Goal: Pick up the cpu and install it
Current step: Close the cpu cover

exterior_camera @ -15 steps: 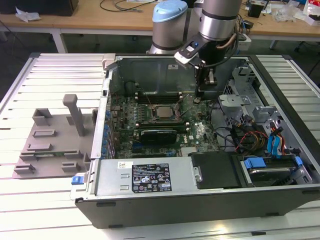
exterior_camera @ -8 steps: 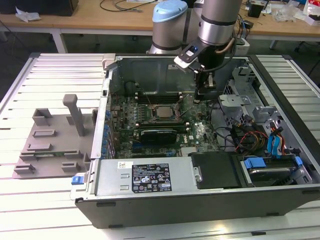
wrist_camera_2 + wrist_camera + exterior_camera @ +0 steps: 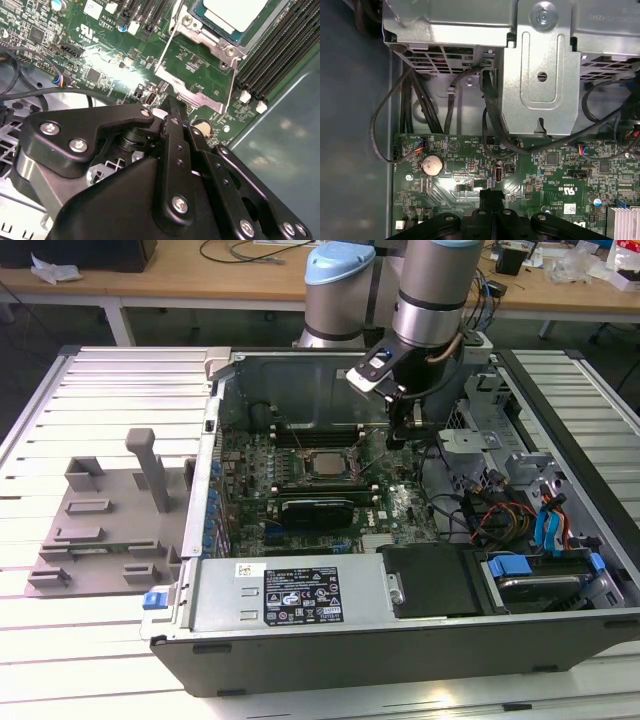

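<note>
The cpu (image 3: pixel 322 464), a small square chip with a silver-grey top, lies inside the metal-framed socket on the motherboard (image 3: pixel 400 505) of the open computer case. In the second wrist view the cpu (image 3: pixel 235 12) sits within the metal socket frame (image 3: pixel 200 70). My gripper (image 3: pixel 400 436) hangs just above the board, to the exterior view's right of the socket and apart from the chip. Its black fingers (image 3: pixel 172 112) are pressed together with nothing between them. In the first wrist view the gripper (image 3: pixel 492 196) hovers over bare green board.
A long black expansion card (image 3: pixel 318 508) lies in front of the socket. Memory slots (image 3: pixel 280 55) flank the socket. A metal drive cage (image 3: pixel 540 75) and black cables (image 3: pixel 420 105) stand beside the gripper. A grey fixture plate (image 3: pixel 100 525) lies outside the case on the exterior view's left.
</note>
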Controlling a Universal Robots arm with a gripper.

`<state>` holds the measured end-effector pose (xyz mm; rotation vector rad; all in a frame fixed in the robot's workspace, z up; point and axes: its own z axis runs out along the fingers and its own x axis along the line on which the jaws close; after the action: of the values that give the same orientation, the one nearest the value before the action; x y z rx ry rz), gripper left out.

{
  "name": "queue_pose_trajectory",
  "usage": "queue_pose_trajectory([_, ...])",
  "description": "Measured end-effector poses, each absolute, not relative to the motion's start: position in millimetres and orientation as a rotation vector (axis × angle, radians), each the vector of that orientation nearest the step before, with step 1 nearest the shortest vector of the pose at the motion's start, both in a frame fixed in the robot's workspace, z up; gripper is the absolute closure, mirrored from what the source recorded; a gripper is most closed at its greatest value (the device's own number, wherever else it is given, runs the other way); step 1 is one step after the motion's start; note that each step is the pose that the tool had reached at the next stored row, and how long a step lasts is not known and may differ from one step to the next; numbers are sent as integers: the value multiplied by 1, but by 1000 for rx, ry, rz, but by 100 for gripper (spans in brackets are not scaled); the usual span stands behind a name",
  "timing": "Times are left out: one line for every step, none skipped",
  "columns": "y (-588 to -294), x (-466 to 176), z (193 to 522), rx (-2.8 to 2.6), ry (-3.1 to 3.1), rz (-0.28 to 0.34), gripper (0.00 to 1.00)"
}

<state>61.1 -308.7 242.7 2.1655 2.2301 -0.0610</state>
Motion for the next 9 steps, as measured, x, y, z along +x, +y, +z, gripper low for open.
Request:
queue_pose_trajectory([-309,61,243,2166,2230,-61,89])
queue_pose_trajectory([-309,61,243,2166,2230,-61,89])
queue_pose_trajectory([-309,59,243,2166,2230,-61,89])
queue_pose_trajectory([-309,58,243,2166,2230,-61,89])
queue_pose_trajectory([-309,56,243,2166,2230,-61,89])
queue_pose_trajectory([-309,54,243,2166,2230,-61,89])
queue_pose_trajectory([-309,51,243,2166,2230,-61,89])
queue_pose_trajectory([-309,50,243,2166,2230,-61,89])
queue_pose_trajectory([-309,48,243,2166,2230,-61,89])
